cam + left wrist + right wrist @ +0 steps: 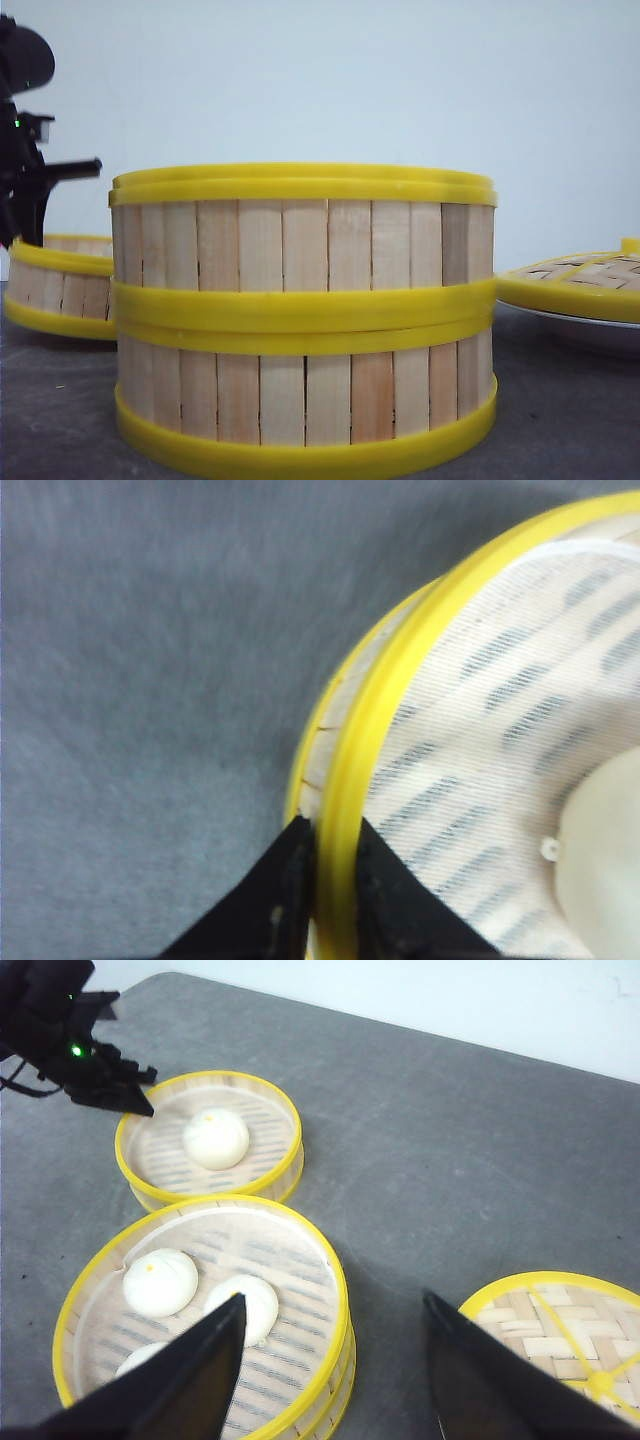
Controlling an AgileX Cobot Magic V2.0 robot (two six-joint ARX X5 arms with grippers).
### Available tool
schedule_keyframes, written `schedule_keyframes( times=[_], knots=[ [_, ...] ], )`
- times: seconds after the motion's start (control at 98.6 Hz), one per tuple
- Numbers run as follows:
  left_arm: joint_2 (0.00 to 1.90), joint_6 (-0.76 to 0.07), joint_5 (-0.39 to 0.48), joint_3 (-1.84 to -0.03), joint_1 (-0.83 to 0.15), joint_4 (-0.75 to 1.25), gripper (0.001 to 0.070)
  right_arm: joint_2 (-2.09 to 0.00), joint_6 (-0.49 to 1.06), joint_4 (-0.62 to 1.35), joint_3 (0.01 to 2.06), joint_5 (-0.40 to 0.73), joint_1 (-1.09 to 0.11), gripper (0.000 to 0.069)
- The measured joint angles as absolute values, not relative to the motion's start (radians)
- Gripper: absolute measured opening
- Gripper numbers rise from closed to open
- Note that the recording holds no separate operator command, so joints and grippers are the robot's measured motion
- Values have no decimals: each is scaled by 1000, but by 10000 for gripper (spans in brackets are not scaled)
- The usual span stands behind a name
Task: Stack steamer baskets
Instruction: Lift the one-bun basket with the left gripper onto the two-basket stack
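A: Where are the steamer baskets, and how are the grippers set?

B: Two baskets are already stacked [305, 320] at the centre of the grey table [450, 1160]; buns are seen in the top one. The third basket [208, 1140], holding a single white bun [215, 1138], is set just beside the stack on the robot's left. The left gripper [335, 880] is closed narrowly on that basket's yellow rim, one finger outside the wall and one inside. The right gripper [335, 1360] is held wide apart above the table, with nothing between its fingers.

A: How is the single basket likely to handle?

B: It is judged light and fairly stiff: thin upright wooden slats, pale and matte, are bound by smooth yellow plastic rims. The plastic may be slippery, so a hold across the rim and wall seems best. It should be kept level, since the bun is loose. A woven lid [560, 1340] with a yellow rim is seen at the right
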State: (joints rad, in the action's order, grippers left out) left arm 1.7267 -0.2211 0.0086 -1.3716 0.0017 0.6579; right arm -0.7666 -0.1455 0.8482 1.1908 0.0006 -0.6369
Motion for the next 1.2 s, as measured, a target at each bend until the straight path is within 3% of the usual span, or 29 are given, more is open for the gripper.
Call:
schedule_keyframes(
  times=[0.284, 0.568, 0.7, 0.953, 1.197],
  knots=[
    [1608, -221, 149, -1506, 23, 715, 30, -745, -146, 849, 1191, 1, -637, 334],
    [1444, -216, 379, -1523, 2, 849, 30, -719, -146, 849, 1191, 1, -637, 334],
    [1377, -175, 475, -1523, -40, 949, 30, -711, -146, 848, 1191, 1, -637, 334],
    [1327, -104, 474, -1523, -187, 1084, 30, -706, -139, 849, 1191, 1, -637, 334],
    [1341, -88, 389, -1523, -354, 1103, 30, -706, -134, 853, 1191, 1, -637, 334]
  ],
)
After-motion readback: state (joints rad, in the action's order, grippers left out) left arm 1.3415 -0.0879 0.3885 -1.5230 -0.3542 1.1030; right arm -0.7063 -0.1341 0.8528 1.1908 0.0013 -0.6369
